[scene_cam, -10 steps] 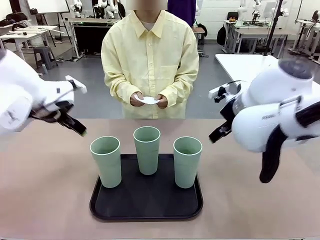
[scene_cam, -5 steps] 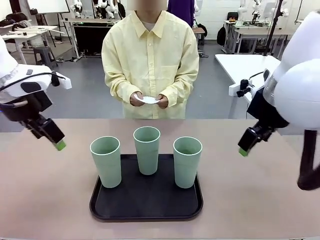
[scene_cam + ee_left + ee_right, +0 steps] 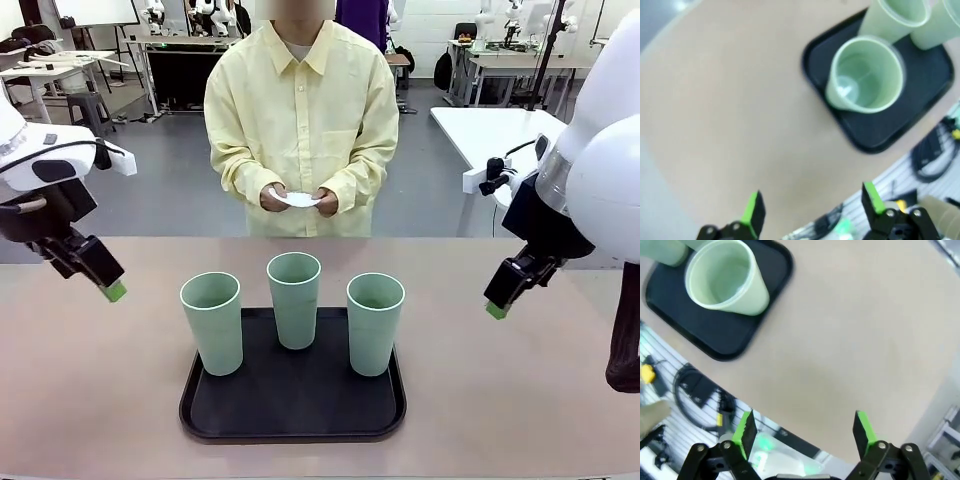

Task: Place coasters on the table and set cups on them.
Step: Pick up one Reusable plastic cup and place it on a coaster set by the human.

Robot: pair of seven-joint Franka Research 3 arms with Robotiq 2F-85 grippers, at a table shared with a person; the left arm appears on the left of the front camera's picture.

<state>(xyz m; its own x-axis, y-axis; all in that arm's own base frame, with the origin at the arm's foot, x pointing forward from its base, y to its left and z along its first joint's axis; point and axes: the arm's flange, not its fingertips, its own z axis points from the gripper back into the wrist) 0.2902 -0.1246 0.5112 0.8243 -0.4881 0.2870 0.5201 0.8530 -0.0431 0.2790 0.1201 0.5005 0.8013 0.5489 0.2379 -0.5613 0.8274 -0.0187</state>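
Note:
Three mint-green cups stand upright on a black tray [image 3: 290,428]: the left cup [image 3: 212,322], the middle cup [image 3: 294,298] and the right cup [image 3: 375,322]. A person across the table [image 3: 90,400] holds white coasters [image 3: 297,200] in both hands at waist height. My left gripper [image 3: 108,286] hovers above the table left of the tray, open and empty. In the left wrist view its gripper [image 3: 812,205] looks down on the nearest cup [image 3: 865,75]. On the other side my right gripper [image 3: 497,305] hangs right of the tray, also open and empty, spread wide in its own view [image 3: 804,430] with a cup [image 3: 727,277] ahead.
The tray sits mid-table near the robot's edge; its corner [image 3: 875,142] and rim [image 3: 725,352] show in the wrist views. Bare tabletop lies on both sides of the tray and between it and the person. White tables stand in the room behind.
Both arms have swung outward and a little higher, the left gripper to the left, the right gripper to the right. The person and the cups have not moved.

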